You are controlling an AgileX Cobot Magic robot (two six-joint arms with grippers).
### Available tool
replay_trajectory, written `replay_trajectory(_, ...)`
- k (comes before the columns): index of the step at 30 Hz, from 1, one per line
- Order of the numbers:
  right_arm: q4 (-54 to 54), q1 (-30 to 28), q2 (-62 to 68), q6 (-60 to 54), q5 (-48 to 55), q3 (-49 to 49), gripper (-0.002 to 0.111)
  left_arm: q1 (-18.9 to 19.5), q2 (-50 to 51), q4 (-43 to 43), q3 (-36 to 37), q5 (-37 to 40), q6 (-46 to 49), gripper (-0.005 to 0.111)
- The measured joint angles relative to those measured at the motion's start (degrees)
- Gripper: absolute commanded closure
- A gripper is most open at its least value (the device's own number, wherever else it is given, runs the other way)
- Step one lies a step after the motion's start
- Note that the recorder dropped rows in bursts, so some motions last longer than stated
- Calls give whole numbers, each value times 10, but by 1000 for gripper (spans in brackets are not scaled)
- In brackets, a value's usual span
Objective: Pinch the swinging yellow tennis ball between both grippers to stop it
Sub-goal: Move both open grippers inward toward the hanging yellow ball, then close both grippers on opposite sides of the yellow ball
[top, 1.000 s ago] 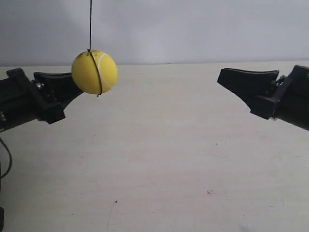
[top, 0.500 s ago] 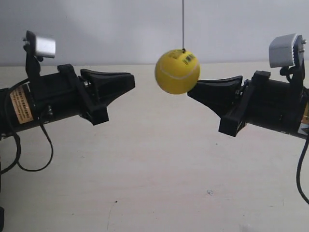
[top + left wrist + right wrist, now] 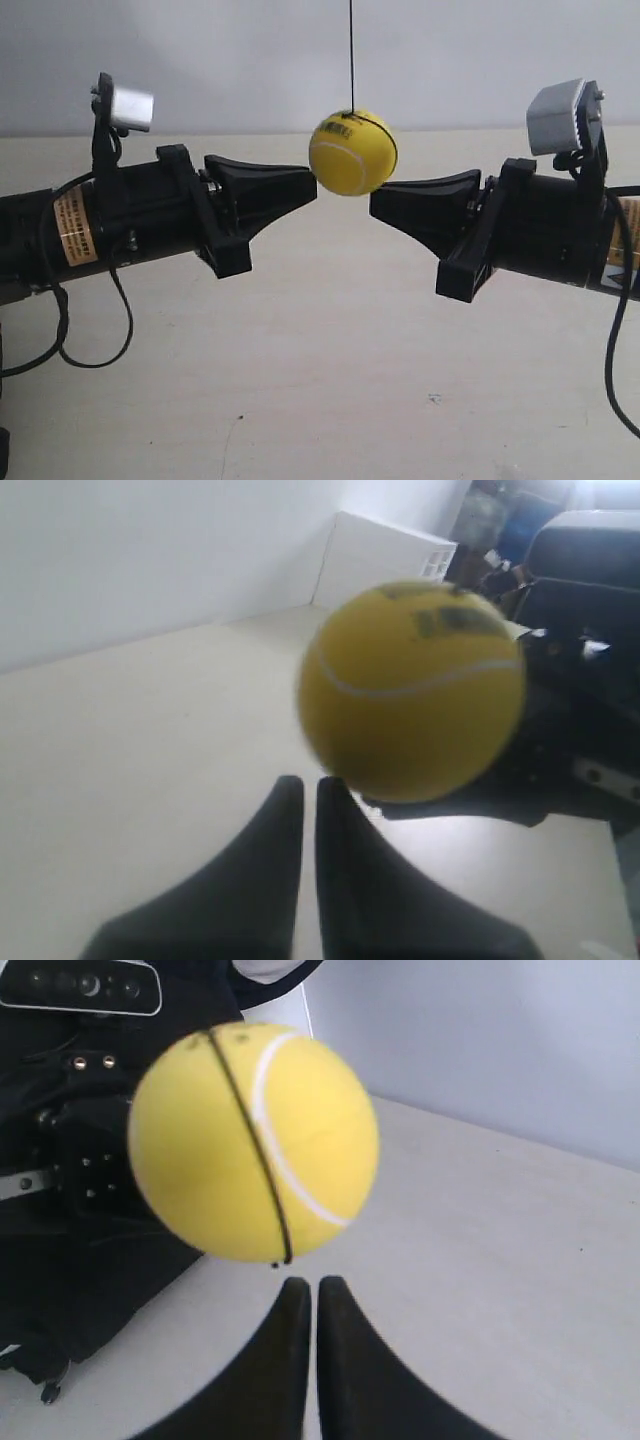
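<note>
The yellow tennis ball (image 3: 352,152) hangs on a thin black string (image 3: 351,50) above the table, between the two black grippers. The gripper at the exterior view's left (image 3: 314,185) has its tip at the ball's lower left edge. The gripper at the exterior view's right (image 3: 373,200) has its tip just under the ball's lower right edge. I cannot tell if either tip touches it. In the left wrist view the ball (image 3: 412,688) hovers just past my shut left gripper (image 3: 310,783). In the right wrist view the ball (image 3: 254,1140) hangs just beyond my shut right gripper (image 3: 307,1285).
The pale table (image 3: 320,360) lies well below both arms. A light wall (image 3: 250,60) stands behind. A silver-grey camera box sits on each arm (image 3: 130,107) (image 3: 556,116). Black cables (image 3: 95,340) droop from the arm at the exterior view's left. A white cabinet (image 3: 385,555) stands at the table's far end.
Both arms have moved inward toward each other. The ball swung from the exterior view's left across to the right, then back a little to the middle between the tips.
</note>
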Motion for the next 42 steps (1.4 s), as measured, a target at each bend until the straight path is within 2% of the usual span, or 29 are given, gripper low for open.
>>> replay_trajectory(2, -2, 0, 0, 0, -1, 0, 108, 0, 0, 5, 0, -58, -7, 102)
replay_trajectory(5, -9, 0, 0, 0, -1, 0, 108, 0, 0, 2, -1, -92, -10, 102)
replay_trajectory(15, -19, 0, 0, 0, 0, 0, 108, 0, 0, 2, -1, -39, -7, 102)
replay_trajectory(20, 25, 0, 1, -1, 72, 0, 108, 0, 0, 2, -1, -31, 0, 102)
replay_trajectory(25, 46, 0, 1, -12, 63, 0, 108, 0, 0, 2, -1, 7, 2, 102)
replay_trajectory(42, 8, 0, -75, 11, 55, 0, 108, 0, 0, 2, -1, 3, 20, 102)
